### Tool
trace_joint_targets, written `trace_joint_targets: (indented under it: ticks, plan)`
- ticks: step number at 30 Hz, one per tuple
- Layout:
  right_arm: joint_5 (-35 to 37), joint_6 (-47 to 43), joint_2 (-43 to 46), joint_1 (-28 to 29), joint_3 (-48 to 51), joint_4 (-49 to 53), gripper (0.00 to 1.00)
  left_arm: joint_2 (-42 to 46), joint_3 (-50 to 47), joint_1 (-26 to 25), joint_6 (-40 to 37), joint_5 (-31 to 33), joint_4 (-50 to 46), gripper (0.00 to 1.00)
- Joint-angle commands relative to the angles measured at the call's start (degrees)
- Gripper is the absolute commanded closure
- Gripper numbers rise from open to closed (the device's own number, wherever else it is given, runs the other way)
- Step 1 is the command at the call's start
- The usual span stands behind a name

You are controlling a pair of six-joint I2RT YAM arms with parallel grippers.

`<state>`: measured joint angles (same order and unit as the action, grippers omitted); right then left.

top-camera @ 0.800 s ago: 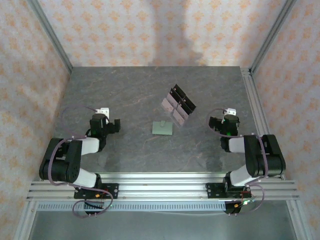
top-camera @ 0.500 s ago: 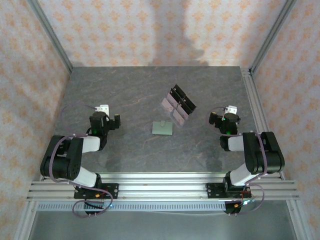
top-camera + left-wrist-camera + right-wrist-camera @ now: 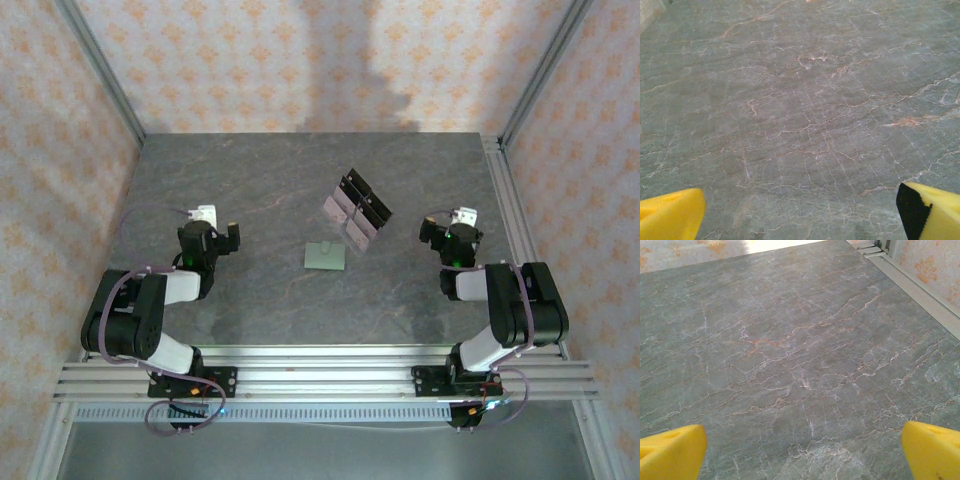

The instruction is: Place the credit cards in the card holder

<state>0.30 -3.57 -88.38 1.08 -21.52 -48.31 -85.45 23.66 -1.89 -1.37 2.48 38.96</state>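
Note:
The card holder (image 3: 326, 257), a small sage-green folded wallet, lies flat at the table's middle. Just behind it to the right, greyish-mauve credit cards (image 3: 335, 208) lean in a tilted clear rack with black parts (image 3: 370, 205). My left gripper (image 3: 216, 233) hovers well left of the wallet and my right gripper (image 3: 449, 229) well right of the rack. In the left wrist view the left gripper (image 3: 800, 220) is open, its yellow fingertips (image 3: 670, 215) far apart over bare stone. The right gripper (image 3: 802, 452) is open too, with only tabletop between its yellow fingertips (image 3: 932, 450).
The grey marbled table (image 3: 270, 180) is fenced by aluminium posts and patterned walls. A metal rail (image 3: 920, 290) runs along its right edge, close to the right arm. Both arm bases sit on the near rail (image 3: 320, 375).
Both grippers have shifted a little toward the far side of the table. The wallet, cards and rack have not moved.

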Motion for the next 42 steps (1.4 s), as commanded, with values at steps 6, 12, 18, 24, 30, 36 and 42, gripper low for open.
trace_joint_targets:
  ticks: [6,12,18,24,30,36,42]
  plan:
    - [4.74,2.42,5.72,0.00,2.45,-3.69,0.01,2.31,4.03,-0.48,1.15,2.85,-3.80,0.00]
    - [10.61,8.44,20.11,-0.02,-2.87,17.10,0.01,8.62,9.23,-0.55,4.27,7.73,-17.92,0.00]
    - [6.15,29.34,30.52,-0.06,-12.28,37.88,0.01,15.07,18.96,-0.79,15.28,6.96,-36.84,0.00]
    - [-17.02,30.47,35.08,0.09,-14.54,44.33,0.08,18.42,27.25,-4.24,24.79,5.42,-54.18,0.00]
    - [-28.19,29.48,32.71,7.95,-19.05,60.91,0.23,19.39,28.71,-9.01,30.68,1.40,-65.17,0.00]
    - [-22.64,32.21,30.03,21.89,-18.40,64.92,0.24,23.35,21.85,-10.68,37.36,-0.94,-63.93,0.00]
    - [-17.87,36.82,19.13,33.19,-18.12,57.80,0.27,24.21,20.84,-10.77,38.90,-0.99,-64.11,0.00]
